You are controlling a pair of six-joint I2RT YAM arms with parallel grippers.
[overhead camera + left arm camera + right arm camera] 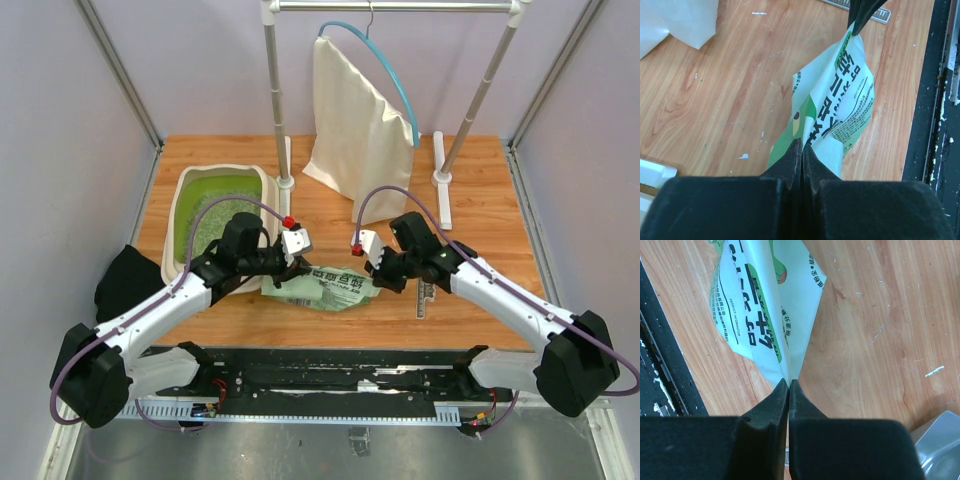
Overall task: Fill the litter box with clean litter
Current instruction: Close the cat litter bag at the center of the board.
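The beige litter box (222,170) with its lime-green inside stands at the left of the table. A patch of pale clean litter (208,228) lies in it. A flat green printed bag (335,286) hangs stretched between both grippers, just right of the box. My left gripper (300,268) is shut on the bag's left end (802,147). My right gripper (378,272) is shut on the bag's right edge (789,381). In the left wrist view the bag (840,100) runs away to the right gripper's fingers (862,15).
A grey metal scoop (427,296) lies on the table under the right arm, its bowl (940,440) close to the right fingers. A white cloth bag (360,130) hangs from a rack at the back. A black object (125,280) sits off the table's left edge.
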